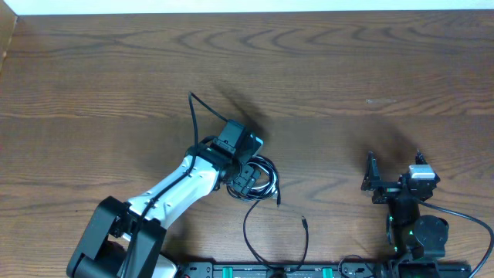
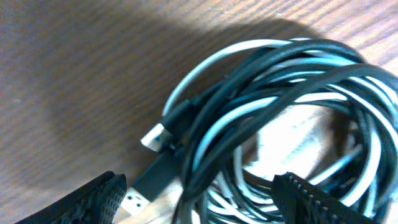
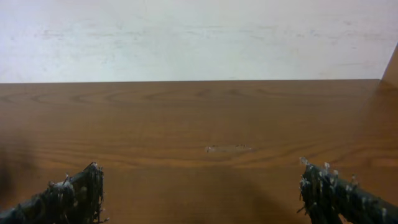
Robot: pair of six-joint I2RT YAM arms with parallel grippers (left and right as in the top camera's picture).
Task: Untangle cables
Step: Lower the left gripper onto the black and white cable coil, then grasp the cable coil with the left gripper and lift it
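Observation:
The cables (image 1: 265, 174) lie as a small tangle of black and whitish cords left of the table's middle. One black cord loops toward the front edge and ends in a plug tip (image 1: 303, 221). The left arm's own cable runs toward the back. My left gripper (image 1: 251, 179) is down over the tangle. In the left wrist view the coiled cables (image 2: 280, 93) and two USB plugs (image 2: 157, 135) fill the frame. The left gripper (image 2: 199, 205) stands open, with cords and a plug between its wide-apart fingers (image 2: 102, 199). My right gripper (image 1: 372, 179) (image 3: 199, 193) is open over bare wood at the right.
The wooden table (image 1: 347, 69) stretches to a white wall (image 3: 199, 37) at the back. The arm bases and a black rail (image 1: 309, 270) sit along the front edge. A small pale scuff (image 3: 229, 149) marks the wood ahead of the right gripper.

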